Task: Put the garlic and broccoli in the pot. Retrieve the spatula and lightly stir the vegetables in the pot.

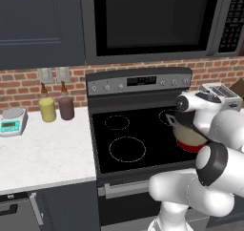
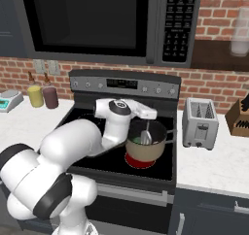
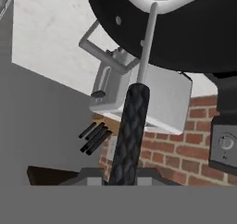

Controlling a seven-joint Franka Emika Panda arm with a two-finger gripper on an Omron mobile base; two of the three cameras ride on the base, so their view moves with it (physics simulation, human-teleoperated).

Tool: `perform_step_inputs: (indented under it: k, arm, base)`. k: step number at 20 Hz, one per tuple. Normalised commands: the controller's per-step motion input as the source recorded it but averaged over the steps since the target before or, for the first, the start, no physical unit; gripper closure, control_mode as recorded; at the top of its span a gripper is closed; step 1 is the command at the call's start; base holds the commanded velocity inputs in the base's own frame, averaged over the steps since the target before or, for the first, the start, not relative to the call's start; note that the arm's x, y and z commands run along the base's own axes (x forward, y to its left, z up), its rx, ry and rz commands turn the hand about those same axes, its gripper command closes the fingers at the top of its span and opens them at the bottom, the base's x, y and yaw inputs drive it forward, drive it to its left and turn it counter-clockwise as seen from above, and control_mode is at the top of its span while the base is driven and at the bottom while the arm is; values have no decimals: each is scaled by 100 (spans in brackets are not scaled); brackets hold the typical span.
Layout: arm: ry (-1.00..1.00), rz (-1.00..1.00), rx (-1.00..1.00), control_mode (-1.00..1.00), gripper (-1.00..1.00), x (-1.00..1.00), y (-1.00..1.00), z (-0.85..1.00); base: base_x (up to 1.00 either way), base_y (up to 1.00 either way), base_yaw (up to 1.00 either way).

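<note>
The tan pot (image 2: 145, 154) stands on the stove's front right burner, which glows red beneath it; it also sits behind my arm (image 1: 189, 138). My gripper (image 2: 148, 118) hangs just over the pot's rim, shut on the spatula (image 2: 146, 133), whose silver end reaches down inside. A bit of green broccoli (image 2: 138, 141) shows at the pot's bottom; the garlic is hidden. In the hand view the black handle of the spatula (image 3: 130, 130) rises between my gripper's fingertips (image 3: 121, 179), its thin silver shaft running into the dark pot (image 3: 194, 38).
A silver toaster (image 2: 200, 122) stands on the counter right of the stove, with a knife block (image 2: 238, 117) beyond it. Left of the stove are a yellow canister (image 1: 47, 110), a maroon canister (image 1: 66, 107) and a scale (image 1: 13, 120). A microwave (image 2: 97, 20) hangs overhead.
</note>
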Motion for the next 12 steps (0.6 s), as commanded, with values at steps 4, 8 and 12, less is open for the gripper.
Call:
perform_step_inputs:
  k: [4,8,12]
  arm:
    - [19,-3,-6,-100,100,-8,0,6]
    - [-2,-1,-3,-100,100,0,14,-1]
    - [-27,-5,0,-100,100,22,42,-1]
  base:
    - [0,0,0]
    - [0,0,0]
    - [0,0,0]
